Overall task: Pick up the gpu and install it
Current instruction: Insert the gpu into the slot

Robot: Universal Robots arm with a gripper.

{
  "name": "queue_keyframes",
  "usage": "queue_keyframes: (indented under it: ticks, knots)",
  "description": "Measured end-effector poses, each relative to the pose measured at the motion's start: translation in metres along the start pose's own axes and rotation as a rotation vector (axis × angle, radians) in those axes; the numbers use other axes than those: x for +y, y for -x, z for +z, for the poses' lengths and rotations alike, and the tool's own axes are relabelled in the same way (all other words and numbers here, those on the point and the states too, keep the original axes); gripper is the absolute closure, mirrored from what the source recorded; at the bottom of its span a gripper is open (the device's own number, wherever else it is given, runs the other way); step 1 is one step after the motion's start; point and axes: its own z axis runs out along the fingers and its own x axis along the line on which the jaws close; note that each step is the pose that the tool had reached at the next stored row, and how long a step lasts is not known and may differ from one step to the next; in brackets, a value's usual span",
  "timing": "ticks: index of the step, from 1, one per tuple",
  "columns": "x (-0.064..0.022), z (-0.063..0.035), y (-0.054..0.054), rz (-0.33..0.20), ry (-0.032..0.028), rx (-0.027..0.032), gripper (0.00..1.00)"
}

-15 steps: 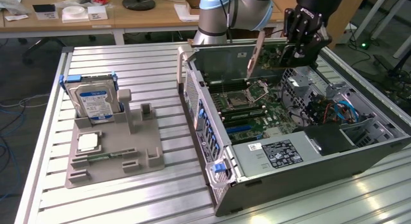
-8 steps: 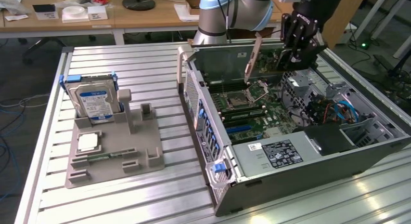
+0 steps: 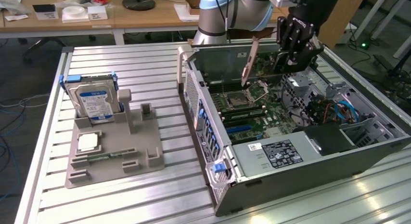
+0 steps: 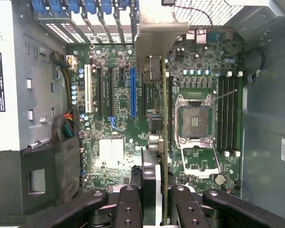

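Note:
The gpu (image 4: 164, 142) hangs edge-on over the motherboard (image 4: 114, 147) inside the open computer case (image 3: 212, 151), and my gripper (image 4: 154, 202) is shut on it. Its silver end bracket (image 4: 154, 38) points toward the case's rear slot openings. In the wrist view the card's edge runs between the long blue slot (image 4: 133, 92) and the processor socket (image 4: 194, 118), closer to the socket. In the exterior view the gripper (image 3: 290, 65) is above the far half of the board, with the gpu (image 3: 250, 62) sloping down from it, its bracket end above the socket.
A grey fixture (image 3: 147, 137) on the slatted metal table (image 3: 128, 204) holds a silver hard drive (image 3: 93, 101), a square chip (image 3: 88, 142) and a narrow green memory stick (image 3: 106, 156). Inside the case are the power supply (image 3: 282, 154), cables (image 3: 334, 111) and memory slots (image 4: 228, 114).

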Motion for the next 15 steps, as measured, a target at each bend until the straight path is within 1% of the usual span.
queue_keyframes:
  ticks: [2,6,15]
  knots:
    - [0.0023,0.0007,0.000,0.000,-0.0001,-0.0004,0.72]
    - [0.0116,0.0024,0.000,0.000,0.0000,-0.0003,0.72]
    - [0.0255,0.0063,-0.001,0.000,0.0003,-0.0003,0.72]
